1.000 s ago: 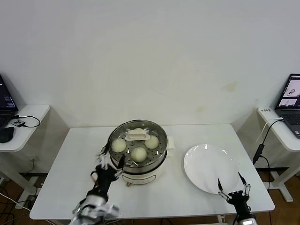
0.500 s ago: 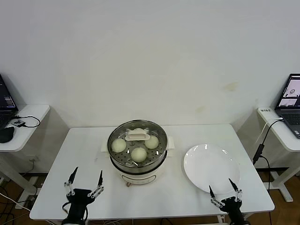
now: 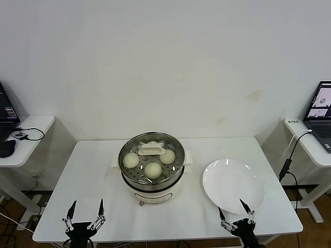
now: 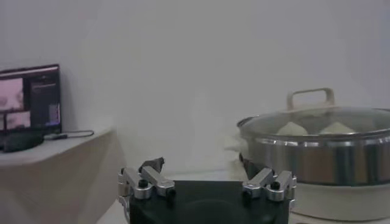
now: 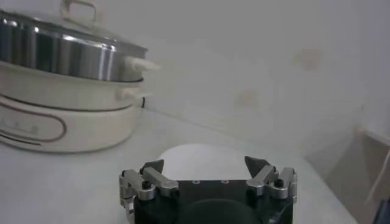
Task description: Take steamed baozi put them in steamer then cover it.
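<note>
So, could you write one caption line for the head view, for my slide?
Cover on steamer with baozi inside; plate bare; both open grippers, left and right, at table's near edge.

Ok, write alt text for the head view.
A lidded steamer holding baozi sits mid-table under its glass cover, a bare white plate beside it. The left gripper and right gripper hang open at the near edge.

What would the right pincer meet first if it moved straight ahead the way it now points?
Probably the white plate: the open right pincer points at its near rim, with nothing between. Depth is uncertain.
</note>
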`<state>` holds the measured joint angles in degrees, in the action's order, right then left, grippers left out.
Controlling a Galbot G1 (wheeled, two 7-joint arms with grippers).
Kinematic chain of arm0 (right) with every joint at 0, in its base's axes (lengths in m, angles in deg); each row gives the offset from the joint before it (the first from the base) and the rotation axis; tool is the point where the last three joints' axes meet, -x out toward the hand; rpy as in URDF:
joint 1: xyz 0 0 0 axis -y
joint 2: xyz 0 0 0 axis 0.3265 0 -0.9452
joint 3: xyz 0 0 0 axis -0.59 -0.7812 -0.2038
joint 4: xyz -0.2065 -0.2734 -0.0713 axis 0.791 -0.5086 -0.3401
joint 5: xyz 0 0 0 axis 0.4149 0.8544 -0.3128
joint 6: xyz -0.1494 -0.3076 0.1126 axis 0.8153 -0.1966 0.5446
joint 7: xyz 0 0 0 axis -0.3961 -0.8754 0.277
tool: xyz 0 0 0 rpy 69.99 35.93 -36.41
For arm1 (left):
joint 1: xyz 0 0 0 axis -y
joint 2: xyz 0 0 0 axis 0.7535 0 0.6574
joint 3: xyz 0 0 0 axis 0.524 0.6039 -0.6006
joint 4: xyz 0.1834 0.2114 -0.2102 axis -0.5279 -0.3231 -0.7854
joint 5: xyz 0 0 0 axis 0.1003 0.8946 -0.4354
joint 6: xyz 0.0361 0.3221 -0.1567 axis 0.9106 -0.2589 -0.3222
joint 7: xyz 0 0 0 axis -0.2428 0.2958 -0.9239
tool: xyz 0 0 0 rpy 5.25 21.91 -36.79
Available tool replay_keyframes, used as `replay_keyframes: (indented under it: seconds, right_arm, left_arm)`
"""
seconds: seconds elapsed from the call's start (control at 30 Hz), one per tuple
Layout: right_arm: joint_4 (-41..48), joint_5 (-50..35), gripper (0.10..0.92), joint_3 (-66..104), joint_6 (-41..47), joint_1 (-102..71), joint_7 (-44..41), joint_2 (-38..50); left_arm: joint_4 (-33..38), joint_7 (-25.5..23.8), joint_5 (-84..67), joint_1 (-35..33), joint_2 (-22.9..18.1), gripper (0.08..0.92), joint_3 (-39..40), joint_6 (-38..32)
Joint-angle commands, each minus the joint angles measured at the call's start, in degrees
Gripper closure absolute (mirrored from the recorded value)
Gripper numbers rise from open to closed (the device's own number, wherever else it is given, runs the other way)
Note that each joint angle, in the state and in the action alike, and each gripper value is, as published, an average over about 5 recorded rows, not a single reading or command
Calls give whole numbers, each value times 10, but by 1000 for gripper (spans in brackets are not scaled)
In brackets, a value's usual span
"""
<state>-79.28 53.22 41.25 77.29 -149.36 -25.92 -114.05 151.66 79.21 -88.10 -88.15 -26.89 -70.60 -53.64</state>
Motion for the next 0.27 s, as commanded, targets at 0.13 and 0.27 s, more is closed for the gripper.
replay_keyframes:
  seconds: [0.13,0.27]
  right_arm:
    - [-52,-26,203,-22,55,-10,6,-6]
    - [-54,-25,203,-23,59,-9,8,-10]
  left_arm:
    - [-21,3,-33,-8,-10,177,-7,-27]
    - [-21,2,-32,-7,-12,177,-7,-25]
